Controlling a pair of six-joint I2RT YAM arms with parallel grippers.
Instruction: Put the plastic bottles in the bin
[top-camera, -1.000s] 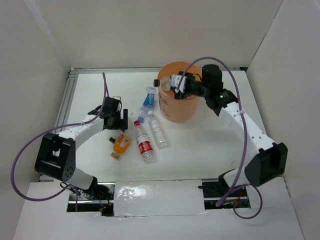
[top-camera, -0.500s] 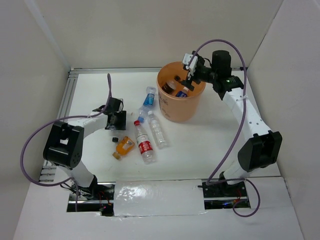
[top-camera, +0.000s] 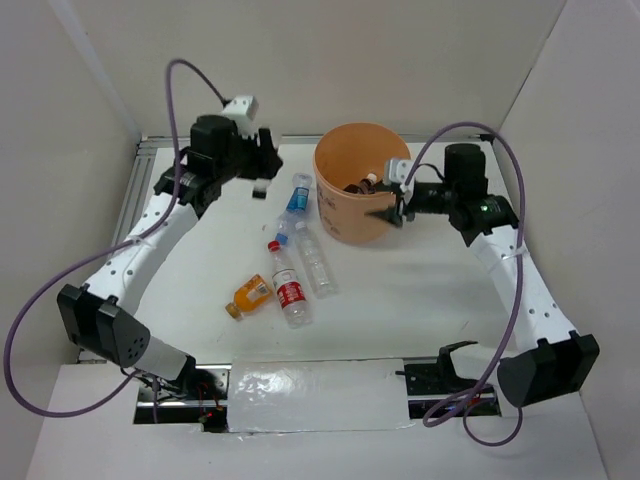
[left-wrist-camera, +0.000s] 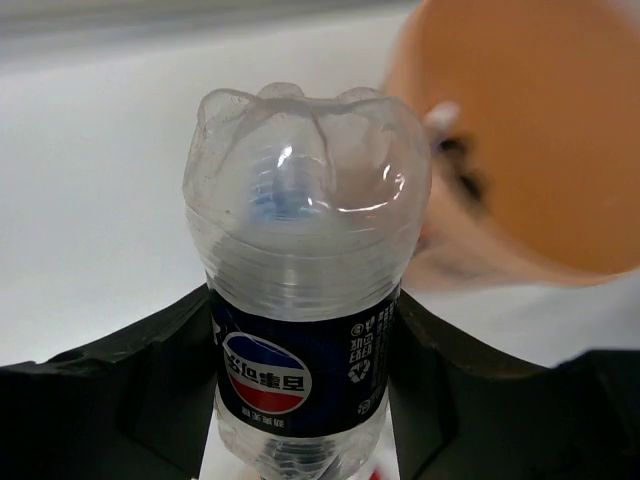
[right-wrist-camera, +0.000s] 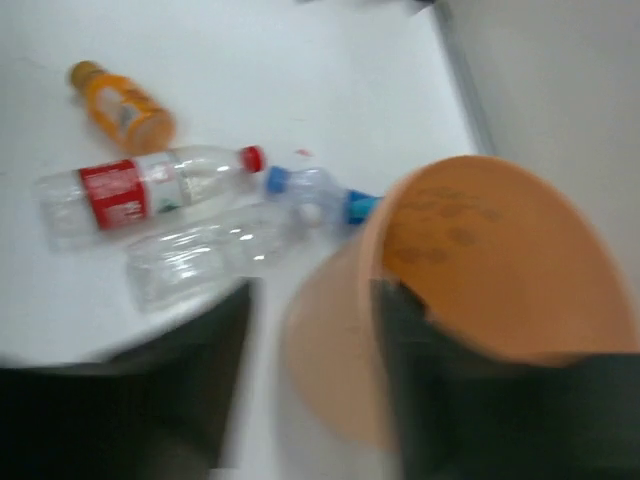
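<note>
White panels wall in a white table (top-camera: 420, 290). The left gripper (left-wrist-camera: 305, 400) is clamped around a dark-labelled bottle (left-wrist-camera: 300, 250), whose long axis runs across the fingers. Loose bottles (top-camera: 289, 290) lie below and behind it. The bin (left-wrist-camera: 530, 150) stands ahead to its right, not yet underneath. At the bin's right side, the right gripper (right-wrist-camera: 310, 400) hangs part-open and empty.

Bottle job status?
Done: a few bottles lie in the bin, count unclear. In hand: left gripper holds a dark-label bottle above the table, left of the bin. Left: four on the table: blue-label, clear, red-label, orange.
</note>
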